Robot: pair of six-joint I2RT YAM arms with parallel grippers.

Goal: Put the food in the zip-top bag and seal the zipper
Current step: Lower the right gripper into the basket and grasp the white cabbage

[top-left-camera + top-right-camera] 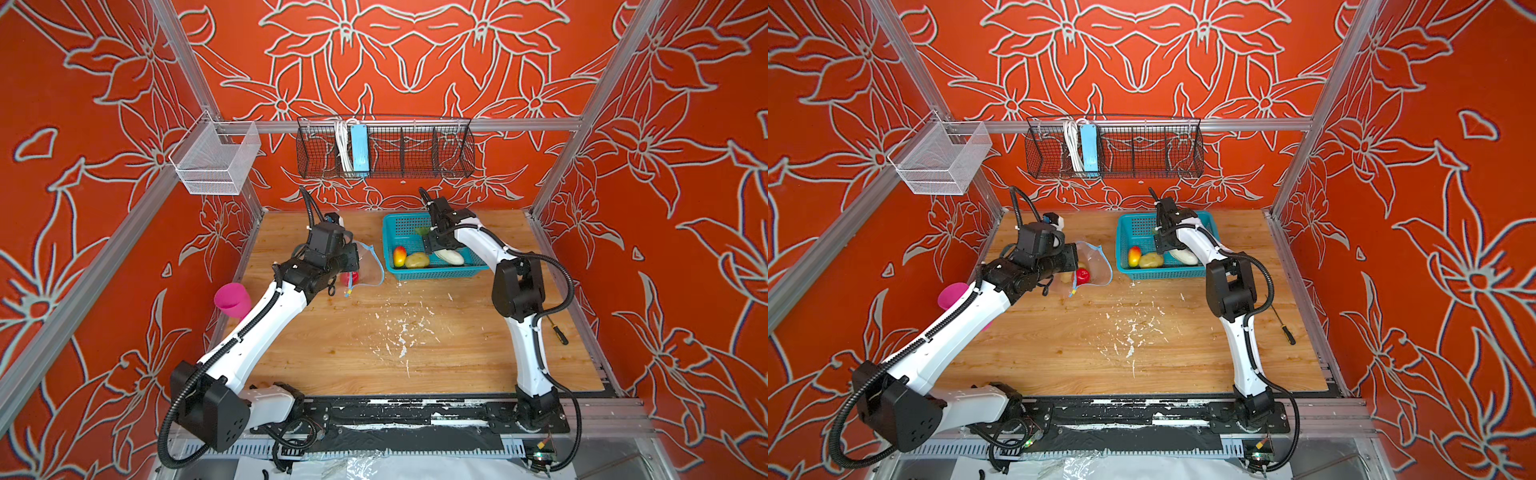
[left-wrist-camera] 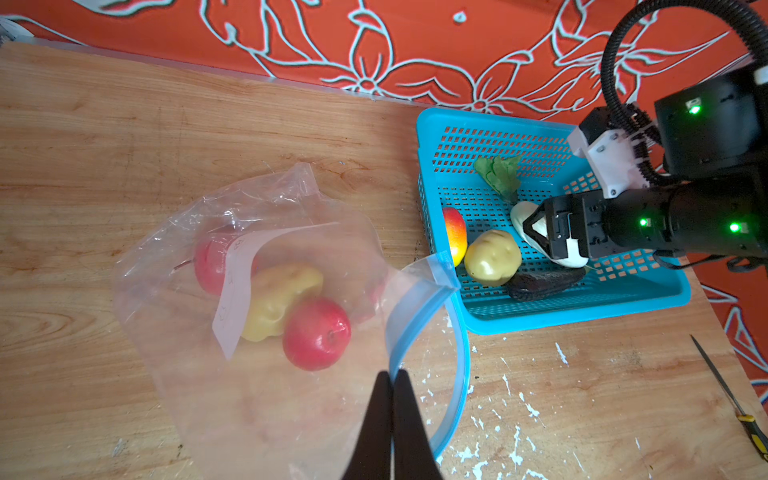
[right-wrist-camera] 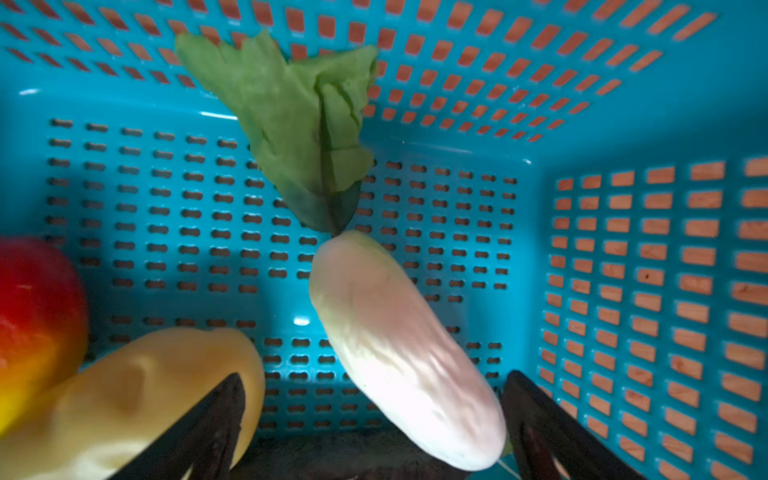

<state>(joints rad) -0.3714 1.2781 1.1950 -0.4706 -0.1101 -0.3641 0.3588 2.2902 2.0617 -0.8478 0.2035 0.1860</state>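
Orange walls with a pale flower pattern close in a wooden worktop (image 1: 353, 353) flecked with white paint. The zip-top bag (image 2: 187, 332) lies toward its left, just beside a teal basket (image 2: 582, 316).

The left wrist view looks into the bag: two red balls (image 2: 316, 332) (image 2: 210, 266) and a yellow potato lump (image 2: 278, 299) sit inside, partly behind a white label (image 2: 237, 291). In both top views the left arm covers most of this, and only one red ball (image 1: 1082, 275) is plain. The left end effector (image 2: 391, 376) is pinched tight on the bag's rim at the blue zipper (image 2: 415, 316), which curves open.

In the basket lie a mango (image 2: 455, 237), a second potato lump (image 2: 492, 257) and a dark piece (image 2: 544, 284) – this last is clear only from the left wrist. The right wrist view shows the right end effector (image 3: 374, 376) spread wide, its fingers either side of the white vegetable (image 3: 399, 345) without closing on it; the green leafy piece (image 3: 291, 124) adjoins that vegetable's far end.

A screwdriver (image 1: 557, 332) lies near the right edge, and a pink cup (image 1: 232, 299) shows at the left.
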